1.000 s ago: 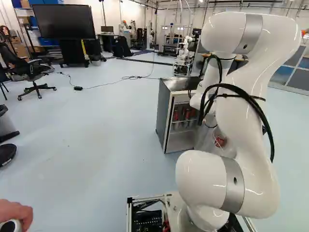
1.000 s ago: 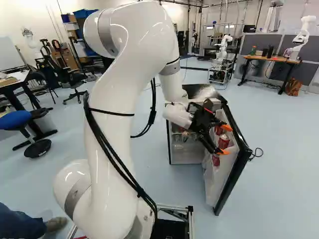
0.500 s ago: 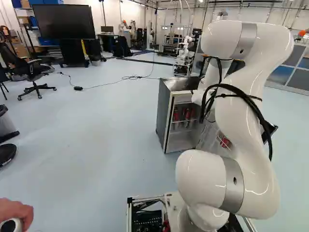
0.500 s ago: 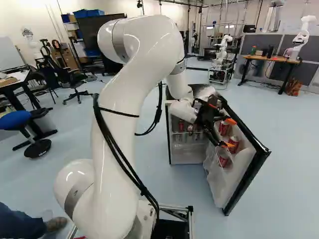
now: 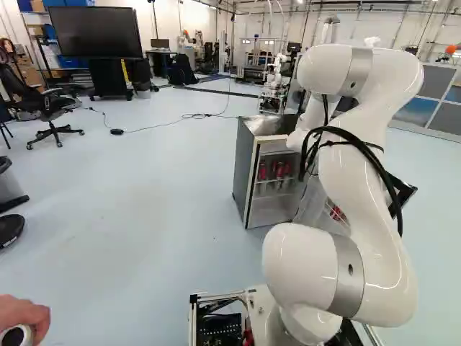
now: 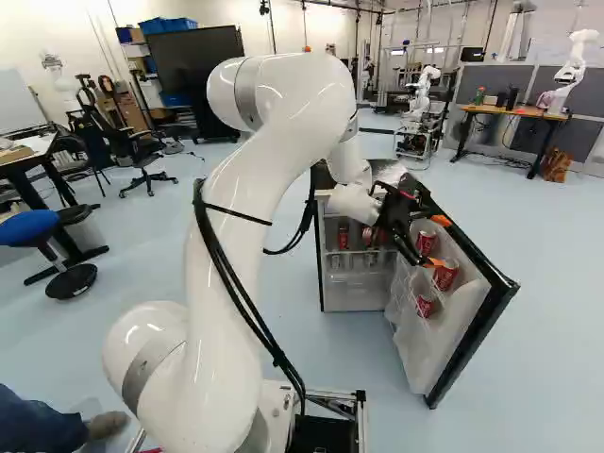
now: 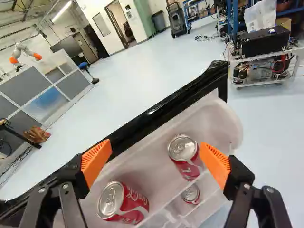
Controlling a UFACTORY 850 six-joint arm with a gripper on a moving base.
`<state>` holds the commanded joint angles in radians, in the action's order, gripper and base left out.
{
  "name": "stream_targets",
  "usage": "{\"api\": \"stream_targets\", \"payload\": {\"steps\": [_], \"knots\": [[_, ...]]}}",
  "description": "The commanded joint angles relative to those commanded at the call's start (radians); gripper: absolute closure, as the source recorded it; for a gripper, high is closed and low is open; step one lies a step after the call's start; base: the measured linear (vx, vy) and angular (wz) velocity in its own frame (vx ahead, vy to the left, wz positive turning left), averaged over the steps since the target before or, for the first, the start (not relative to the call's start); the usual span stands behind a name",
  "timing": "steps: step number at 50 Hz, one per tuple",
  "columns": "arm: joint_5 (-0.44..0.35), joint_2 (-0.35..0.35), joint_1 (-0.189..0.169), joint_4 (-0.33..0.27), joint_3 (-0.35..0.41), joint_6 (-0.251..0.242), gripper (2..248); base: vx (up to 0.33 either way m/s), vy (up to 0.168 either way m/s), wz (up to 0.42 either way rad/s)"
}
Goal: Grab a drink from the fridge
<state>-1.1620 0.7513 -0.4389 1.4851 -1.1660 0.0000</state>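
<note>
One red soda can (image 7: pixel 186 167) is sitting in the open fridge door (image 7: pixel 161 110) ahead of my jaws, which are gaping empty; it's lying closer to one orange pad (image 7: pixel 216 164) than the other.

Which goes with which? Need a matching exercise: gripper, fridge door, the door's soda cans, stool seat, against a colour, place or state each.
Column 1
1. Gripper
2. Fridge door
3. Soda cans
4. Stool seat

Column 2
A. Swung open
B. Blue
C. Fingers spread, holding nothing
D. In the compartments on the door's inner side

Pairs: 1-C, 2-A, 3-D, 4-B
</note>
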Motion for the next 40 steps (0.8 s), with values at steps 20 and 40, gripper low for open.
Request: {"api": "stream_targets", "payload": {"steps": [20, 40], "knots": [[0.0, 0.083, -0.034, 0.0, -0.143, 0.0, 3, 0.0, 0.0, 0.0], [0.0, 0.143, -0.063, 0.0, -0.248, 0.0, 3, 0.0, 0.0, 0.0]]}}
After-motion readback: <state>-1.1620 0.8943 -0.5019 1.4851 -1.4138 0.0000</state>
